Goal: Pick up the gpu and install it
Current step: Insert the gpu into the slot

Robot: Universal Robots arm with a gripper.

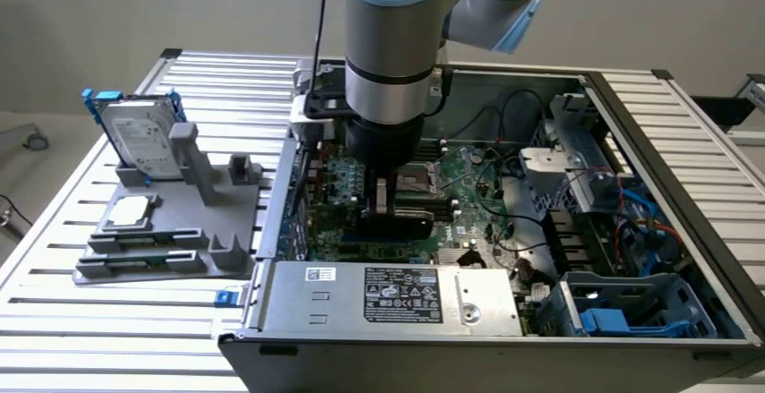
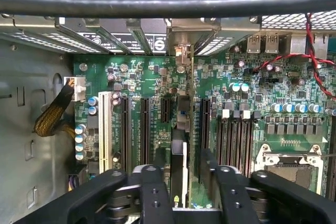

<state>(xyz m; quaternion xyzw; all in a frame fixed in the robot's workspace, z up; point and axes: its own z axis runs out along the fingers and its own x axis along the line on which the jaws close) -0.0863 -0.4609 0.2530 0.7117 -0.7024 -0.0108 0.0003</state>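
Gripper (image 1: 395,207) lowered into the open computer case (image 1: 669,133) on the bench (image 1: 96,339), jaws opening around the gpu (image 2: 179,162) (seen edge-on in the wrist view). The card stands upright over the motherboard (image 2: 247,85), among the expansion slots (image 2: 144,129); contact with a slot cannot be told.

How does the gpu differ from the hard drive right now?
The gpu is black and inside the case, between the gripper's opening jaws; the hard drive is silver with a blue frame, standing free in the gray rack outside it. Both stand on edge.
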